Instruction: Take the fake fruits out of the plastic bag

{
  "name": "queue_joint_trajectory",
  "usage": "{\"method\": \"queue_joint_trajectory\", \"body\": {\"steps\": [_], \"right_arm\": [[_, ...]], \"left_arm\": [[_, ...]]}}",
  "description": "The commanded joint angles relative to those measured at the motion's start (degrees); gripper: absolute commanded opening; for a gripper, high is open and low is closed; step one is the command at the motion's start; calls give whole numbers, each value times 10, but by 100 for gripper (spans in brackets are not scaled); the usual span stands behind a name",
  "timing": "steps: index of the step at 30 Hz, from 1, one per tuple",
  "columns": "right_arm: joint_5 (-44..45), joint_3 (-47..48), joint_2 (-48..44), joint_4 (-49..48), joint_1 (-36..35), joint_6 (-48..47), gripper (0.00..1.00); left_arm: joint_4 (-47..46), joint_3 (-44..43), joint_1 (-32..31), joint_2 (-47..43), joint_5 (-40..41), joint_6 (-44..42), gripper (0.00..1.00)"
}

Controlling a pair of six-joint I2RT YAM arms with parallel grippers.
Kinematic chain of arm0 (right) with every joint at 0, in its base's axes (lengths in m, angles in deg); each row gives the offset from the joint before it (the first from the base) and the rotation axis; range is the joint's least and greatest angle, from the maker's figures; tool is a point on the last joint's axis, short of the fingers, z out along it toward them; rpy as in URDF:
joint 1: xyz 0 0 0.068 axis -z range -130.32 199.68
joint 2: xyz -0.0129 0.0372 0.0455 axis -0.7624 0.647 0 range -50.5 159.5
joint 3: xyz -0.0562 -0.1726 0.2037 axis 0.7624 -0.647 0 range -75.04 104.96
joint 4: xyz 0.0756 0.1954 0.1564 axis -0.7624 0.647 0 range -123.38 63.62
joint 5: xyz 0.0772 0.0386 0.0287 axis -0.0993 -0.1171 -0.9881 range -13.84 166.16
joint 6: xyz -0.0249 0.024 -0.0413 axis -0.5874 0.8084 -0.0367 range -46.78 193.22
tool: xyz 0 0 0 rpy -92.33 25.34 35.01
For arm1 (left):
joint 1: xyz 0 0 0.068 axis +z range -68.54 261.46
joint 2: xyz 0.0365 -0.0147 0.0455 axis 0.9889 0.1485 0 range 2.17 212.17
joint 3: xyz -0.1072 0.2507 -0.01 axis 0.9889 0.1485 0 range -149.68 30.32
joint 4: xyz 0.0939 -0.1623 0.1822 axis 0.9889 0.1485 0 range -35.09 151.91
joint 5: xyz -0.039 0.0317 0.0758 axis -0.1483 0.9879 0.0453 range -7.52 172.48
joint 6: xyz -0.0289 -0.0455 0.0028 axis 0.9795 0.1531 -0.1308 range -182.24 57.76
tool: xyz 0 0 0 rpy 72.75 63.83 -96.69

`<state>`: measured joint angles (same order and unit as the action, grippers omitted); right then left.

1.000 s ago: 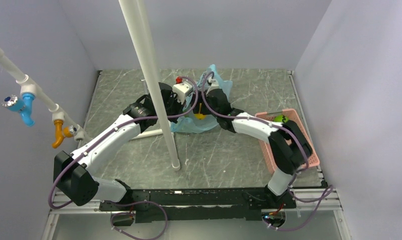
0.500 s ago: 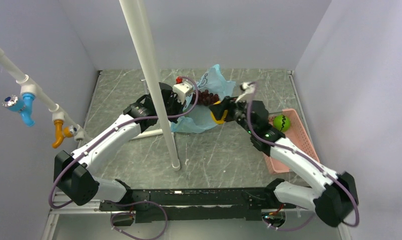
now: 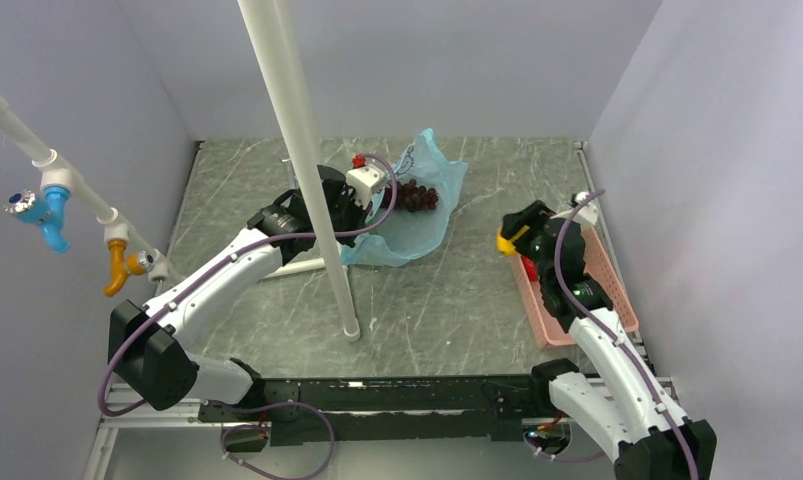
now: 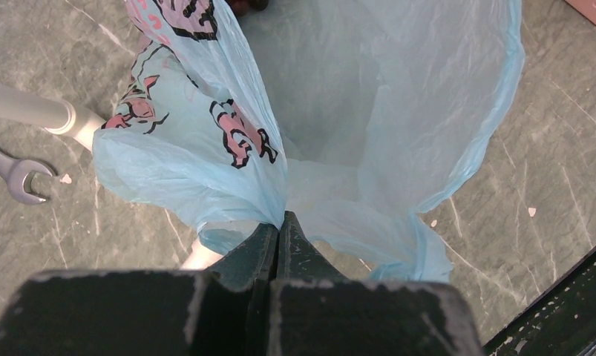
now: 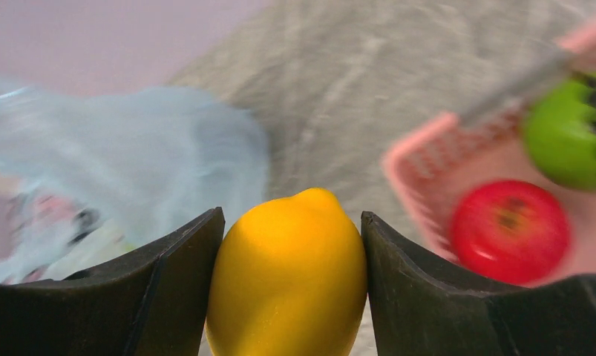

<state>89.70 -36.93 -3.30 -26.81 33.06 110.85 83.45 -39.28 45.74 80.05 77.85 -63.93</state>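
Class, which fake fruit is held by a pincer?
The yellow lemon, in the right pincer; the red fruit and the green fruit lie in the pink tray, the grapes at the bag.

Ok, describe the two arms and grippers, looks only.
The left arm and right arm have white links, black joints and bases, and a purple cable looped alongside each. The left gripper and right gripper have dark, blunt, wedge-shaped fingers.
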Motion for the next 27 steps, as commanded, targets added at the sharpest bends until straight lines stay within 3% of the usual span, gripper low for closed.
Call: {"method": "queue_joint_trajectory", "body": {"steps": [1,9,14,17,22,27], "right_arm": [[94,-26,-20,81,57,73,0],[306,35,51,235,69,202,0],[363,63,97,311,76,269,0],[382,65,108,336,85,298,0],[374,40,129,313,104,302,13],[340,28,174,299,124,313,15]], "left_arm": [[-5,-14,-7,-1,1,2,0],[-2,-17,-7,-3,-3,2,0],[-2,-17,-7,-5,-4,2,0],[-2,-18,-7,-5,-6,3,0],[-1,-19,-8,-5,-7,4,0],[-1,-17,-8,-9,-4,2,0]]}}
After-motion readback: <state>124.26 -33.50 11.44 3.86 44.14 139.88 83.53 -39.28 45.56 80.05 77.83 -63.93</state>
